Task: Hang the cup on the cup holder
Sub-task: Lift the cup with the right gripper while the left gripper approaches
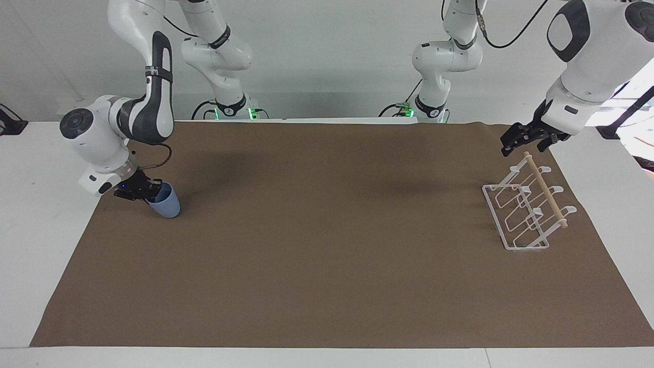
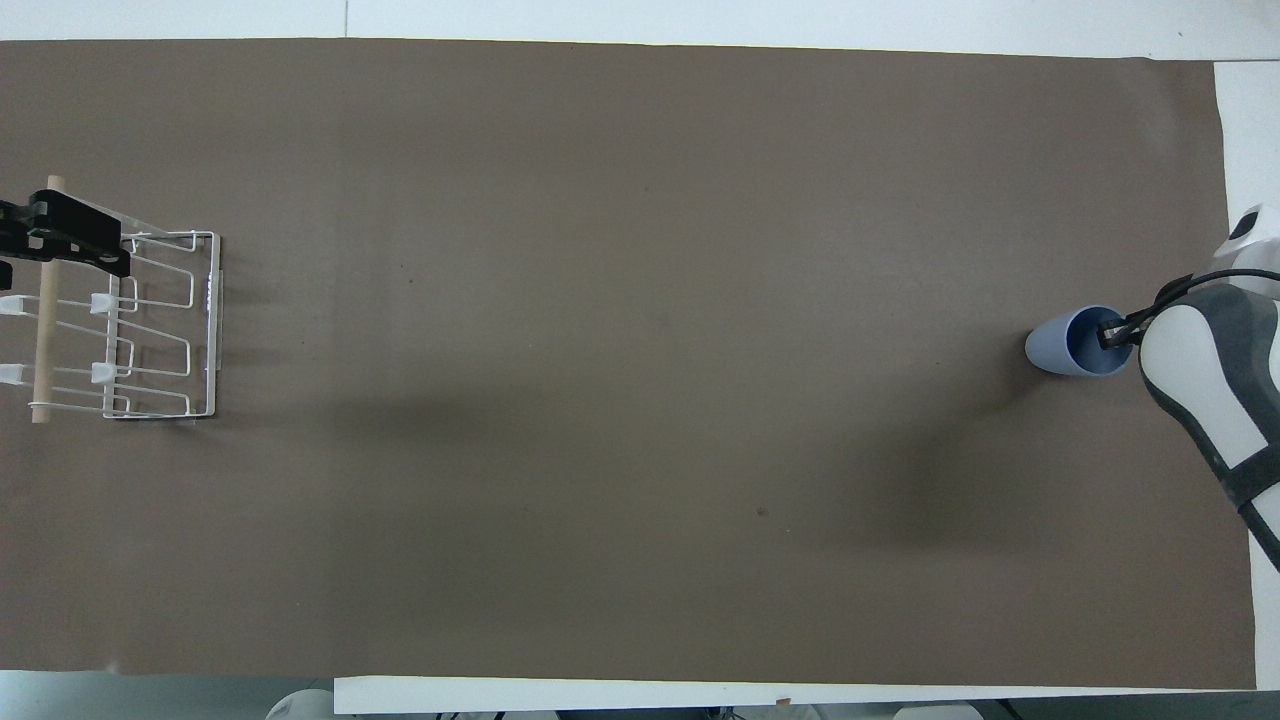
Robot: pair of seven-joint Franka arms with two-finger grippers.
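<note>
My right gripper [image 1: 151, 194] pinches the cup [image 1: 165, 203] rim, cup upright on the bench; lift slowly, keep the rim squeezed; left gripper [image 1: 529, 138] waits over the holder [image 1: 526, 204], fingers unclear.

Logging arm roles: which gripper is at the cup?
The right gripper, gripping the upright cup at its rim. The left gripper is over the cup holder, touching nothing.
</note>
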